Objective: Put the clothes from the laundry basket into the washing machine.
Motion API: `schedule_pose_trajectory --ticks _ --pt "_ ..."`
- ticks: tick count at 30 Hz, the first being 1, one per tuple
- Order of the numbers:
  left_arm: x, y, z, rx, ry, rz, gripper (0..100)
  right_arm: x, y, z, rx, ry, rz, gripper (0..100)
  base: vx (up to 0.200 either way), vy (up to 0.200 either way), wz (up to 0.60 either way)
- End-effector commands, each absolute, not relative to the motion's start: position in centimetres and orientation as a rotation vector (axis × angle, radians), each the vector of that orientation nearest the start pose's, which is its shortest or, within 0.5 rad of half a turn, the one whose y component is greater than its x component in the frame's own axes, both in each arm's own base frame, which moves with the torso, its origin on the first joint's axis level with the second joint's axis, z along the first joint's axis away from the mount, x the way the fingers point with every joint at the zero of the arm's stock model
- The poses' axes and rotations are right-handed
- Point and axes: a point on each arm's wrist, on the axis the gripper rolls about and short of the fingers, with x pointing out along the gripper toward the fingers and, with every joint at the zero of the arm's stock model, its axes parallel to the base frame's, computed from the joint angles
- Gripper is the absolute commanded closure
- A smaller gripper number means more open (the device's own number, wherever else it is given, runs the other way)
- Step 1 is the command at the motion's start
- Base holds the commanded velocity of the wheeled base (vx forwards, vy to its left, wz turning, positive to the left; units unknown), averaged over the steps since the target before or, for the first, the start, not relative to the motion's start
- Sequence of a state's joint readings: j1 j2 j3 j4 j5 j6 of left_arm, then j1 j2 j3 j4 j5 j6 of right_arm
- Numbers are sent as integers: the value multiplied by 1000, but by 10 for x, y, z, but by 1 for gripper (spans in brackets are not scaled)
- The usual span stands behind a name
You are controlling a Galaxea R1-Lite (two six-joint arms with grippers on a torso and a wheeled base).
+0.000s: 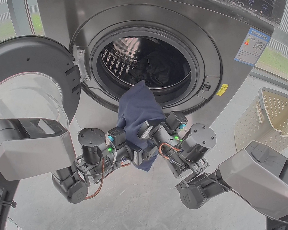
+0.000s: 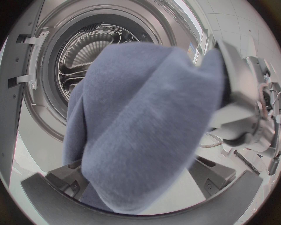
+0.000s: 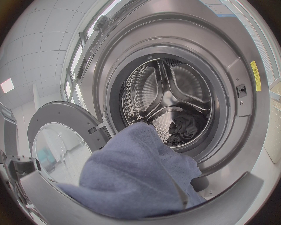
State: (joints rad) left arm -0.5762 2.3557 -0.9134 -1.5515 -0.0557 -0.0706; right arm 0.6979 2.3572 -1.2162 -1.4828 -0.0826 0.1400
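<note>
A dark blue garment (image 1: 136, 108) hangs in front of the washing machine (image 1: 226, 54), and its top edge touches the lower rim of the open drum (image 1: 125, 52). My right gripper (image 1: 144, 128) is shut on the garment's right side, with its fingertips buried in the cloth. My left gripper (image 1: 143, 153) sits lower, under the bundle. In the left wrist view its fingers (image 2: 215, 175) stand apart, with the garment (image 2: 140, 123) draped between them. Dark clothes (image 3: 184, 129) lie at the bottom of the drum, behind the blue garment (image 3: 137, 172).
The round door (image 1: 25, 64) is swung fully open on the left, close to my left arm. A cream laundry basket (image 1: 277, 121) stands on the floor at the right of the machine. Bare grey floor lies below the arms.
</note>
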Motion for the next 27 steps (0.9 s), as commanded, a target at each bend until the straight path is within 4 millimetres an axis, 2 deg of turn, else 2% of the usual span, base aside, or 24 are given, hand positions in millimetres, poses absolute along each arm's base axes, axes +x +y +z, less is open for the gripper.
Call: schedule_pose_trajectory --ticks 1,9,10,19,27 --pt "367 -229 37 -100 -87 -580 0 342 289 119 269 -273 639 100 0 0 0" --pt "381 -231 38 -117 -131 -518 0 340 292 119 275 -272 646 100 0 0 0" --pt "381 -232 39 -125 -135 -514 100 340 292 119 279 -269 647 100 0 0 0" --pt "379 -235 43 -157 -142 -504 100 337 292 118 285 -260 651 100 0 0 0" --pt "369 -229 55 -155 -135 -506 100 337 282 133 293 -288 635 100 0 0 0"
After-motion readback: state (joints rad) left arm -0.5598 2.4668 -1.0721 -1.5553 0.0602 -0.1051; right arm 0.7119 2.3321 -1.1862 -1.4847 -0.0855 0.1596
